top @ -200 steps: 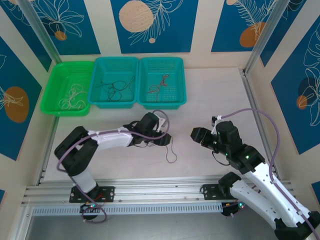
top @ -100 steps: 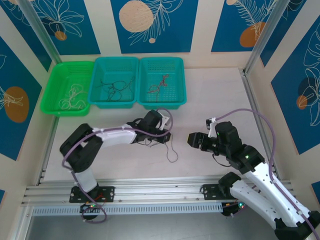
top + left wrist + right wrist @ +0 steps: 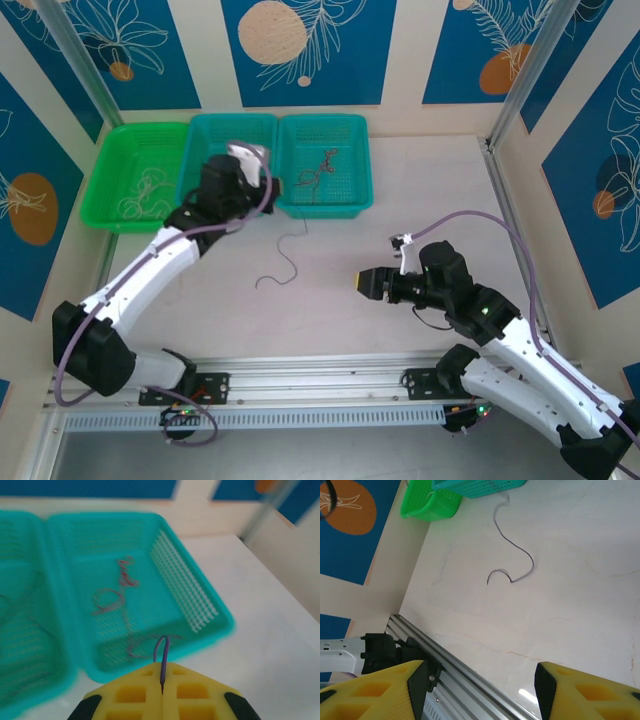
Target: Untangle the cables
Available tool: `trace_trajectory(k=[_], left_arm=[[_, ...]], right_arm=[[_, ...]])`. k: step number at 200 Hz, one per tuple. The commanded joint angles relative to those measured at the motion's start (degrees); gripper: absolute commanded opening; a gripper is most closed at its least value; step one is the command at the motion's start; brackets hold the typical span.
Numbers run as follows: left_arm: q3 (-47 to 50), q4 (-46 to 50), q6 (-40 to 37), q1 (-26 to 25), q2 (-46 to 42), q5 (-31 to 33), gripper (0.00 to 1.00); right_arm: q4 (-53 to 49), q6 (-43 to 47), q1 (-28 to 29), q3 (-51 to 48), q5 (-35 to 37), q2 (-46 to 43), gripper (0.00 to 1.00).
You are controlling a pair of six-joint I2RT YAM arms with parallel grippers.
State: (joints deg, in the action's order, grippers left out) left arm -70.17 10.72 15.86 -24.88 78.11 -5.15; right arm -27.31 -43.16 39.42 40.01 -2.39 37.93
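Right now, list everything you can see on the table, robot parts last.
green basket: one, green, far left of the row.
teal baskets: two, teal, beside it.
whitish cable: a tangle, whitish, in the green basket.
reddish cable: a tangle, reddish-brown, in the right teal basket.
dark cable: one, dark, trailing from the left gripper onto the table.
left gripper: one, yellow pads, shut on the dark cable.
right gripper: one, yellow pads, open over the table.
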Motion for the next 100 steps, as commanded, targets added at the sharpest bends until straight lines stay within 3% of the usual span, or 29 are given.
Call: trace_trajectory(k=[1, 49, 100], left_arm=[[-7.43, 1.55, -2.66, 5.82, 3.59, 0.57, 0.0], [-31.44, 5.27, -2.77, 14.31, 16.02, -1.81, 0.0], [-56.46, 13.22, -4.43, 15.84, 26.21, -4.92, 0.0]], right_arm=[[0.53, 0.93, 0.4, 0.74, 1.57, -0.98, 0.6], [-1.39, 1.21, 0.4, 1.85, 3.7, -2.09, 0.6], [-1.29, 1.76, 0.37, 2.45, 5.73, -1.3, 0.6]])
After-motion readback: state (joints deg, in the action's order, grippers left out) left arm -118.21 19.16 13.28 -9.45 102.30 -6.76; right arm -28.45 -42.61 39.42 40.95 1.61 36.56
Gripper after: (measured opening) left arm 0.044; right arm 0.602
